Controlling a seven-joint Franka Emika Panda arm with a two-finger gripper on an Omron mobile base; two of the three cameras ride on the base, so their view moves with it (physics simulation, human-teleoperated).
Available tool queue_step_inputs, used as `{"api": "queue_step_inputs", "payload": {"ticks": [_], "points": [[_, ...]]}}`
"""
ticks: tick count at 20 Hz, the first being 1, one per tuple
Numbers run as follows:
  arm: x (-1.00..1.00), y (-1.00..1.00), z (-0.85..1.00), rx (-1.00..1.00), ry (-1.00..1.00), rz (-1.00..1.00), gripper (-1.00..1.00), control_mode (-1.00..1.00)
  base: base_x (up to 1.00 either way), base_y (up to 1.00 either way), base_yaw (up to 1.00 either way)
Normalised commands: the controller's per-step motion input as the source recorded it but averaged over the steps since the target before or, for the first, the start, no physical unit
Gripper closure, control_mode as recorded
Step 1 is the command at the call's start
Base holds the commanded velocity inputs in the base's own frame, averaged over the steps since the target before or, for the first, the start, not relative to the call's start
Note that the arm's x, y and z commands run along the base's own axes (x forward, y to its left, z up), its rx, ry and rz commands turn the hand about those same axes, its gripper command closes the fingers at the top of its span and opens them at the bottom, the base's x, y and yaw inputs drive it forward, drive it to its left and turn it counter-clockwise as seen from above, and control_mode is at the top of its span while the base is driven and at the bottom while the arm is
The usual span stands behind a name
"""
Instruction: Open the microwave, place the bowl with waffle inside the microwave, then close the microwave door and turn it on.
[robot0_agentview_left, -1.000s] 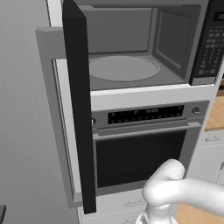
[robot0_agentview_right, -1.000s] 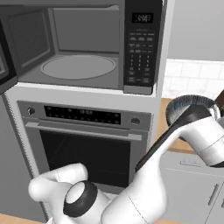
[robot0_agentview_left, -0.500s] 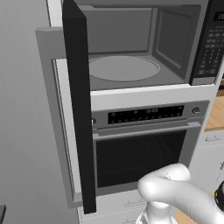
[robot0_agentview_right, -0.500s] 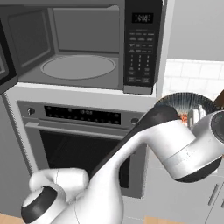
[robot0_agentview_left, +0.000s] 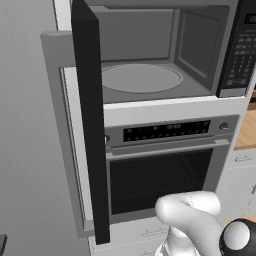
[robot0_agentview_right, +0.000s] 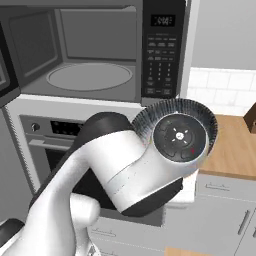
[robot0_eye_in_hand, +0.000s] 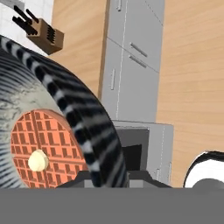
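Microwave (robot0_agentview_left: 165, 60) open, the microwave door (robot0_agentview_left: 91, 120) swung out left, turntable (robot0_agentview_right: 90, 76) bare. Bowl (robot0_agentview_right: 200, 112) up in the air right of the oven front, above the wooden counter (robot0_agentview_right: 235, 150), carried on the gripper (robot0_eye_in_hand: 111, 175); waffle (robot0_eye_in_hand: 41, 148) seen inside close to the hand camera. Fingertips hidden by the rim, so cannot tell how wide apart, though probably pinching that rim. Likely rigid, light, breakable; a one-sided rim hold invites tilt, so best kept level to stop the waffle sliding. Knife block (robot0_eye_in_hand: 43, 31) standing far off on the counter.
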Motion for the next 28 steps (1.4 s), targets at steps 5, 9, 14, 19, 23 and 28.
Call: {"api": "queue_step_inputs", "payload": {"ticks": [5,9,14,19,23,28], "points": [[-0.65,0.88,0.46,-0.07,0.00,0.00,1.00,-1.00,0.00,0.00,0.00],[-0.42,0.81,0.51,-0.06,-0.02,0.00,1.00,-1.00,0.00,0.00,0.00],[-0.20,0.58,0.44,-0.03,-0.02,0.00,1.00,-1.00,0.00,0.00,0.00],[-0.08,0.35,0.42,-0.01,-0.01,0.00,1.00,-1.00,0.00,0.00,0.00],[-0.12,0.62,0.34,-0.01,0.00,0.00,1.00,-1.00,0.00,0.00,0.00],[-0.03,0.93,0.05,0.00,0.01,0.05,1.00,-1.00,0.00,0.00,0.00]]}}
